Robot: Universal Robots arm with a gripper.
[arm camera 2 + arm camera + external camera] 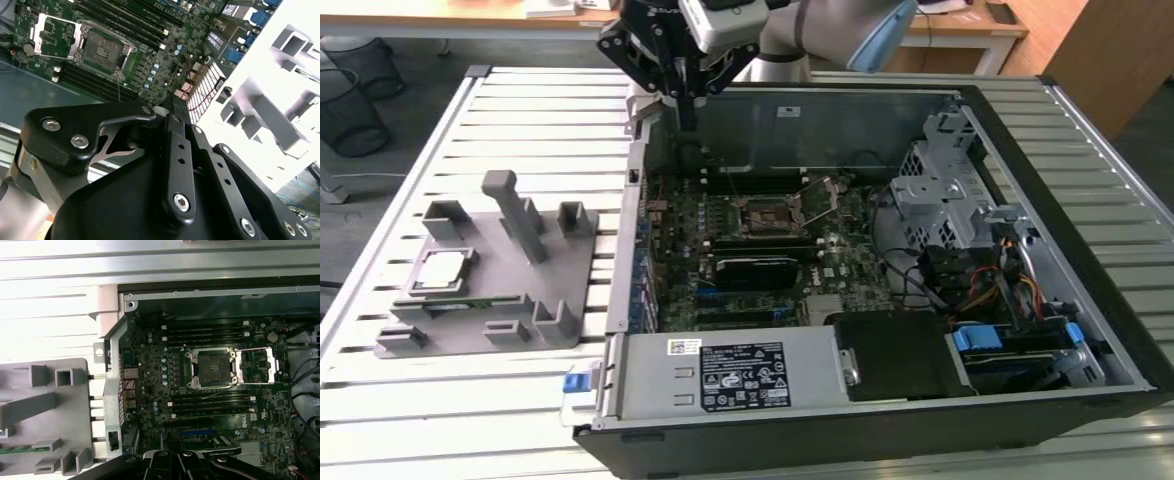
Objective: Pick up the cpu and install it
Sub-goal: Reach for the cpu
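The cpu point(443, 268), a small silver square chip, lies flat on the grey holder point(494, 275) on the exterior view's left, beside the computer case. My gripper point(682, 112) hangs above the case's back left corner, far from the cpu, with its fingers together and nothing between them. The motherboard's socket point(767, 215) stands open and empty, its metal load plate flipped back. In both wrist views the socket point(102, 50) point(212, 367) shows bare, and the gripper's black links point(172, 105) point(175, 460) fill the foreground.
The open case point(1107, 330) lies on a slatted metal table point(534, 110). A black card point(750, 270), memory slots point(767, 180), a drive cage point(947, 190) and cables point(987, 290) surround the socket. The holder has several upright posts point(520, 215).
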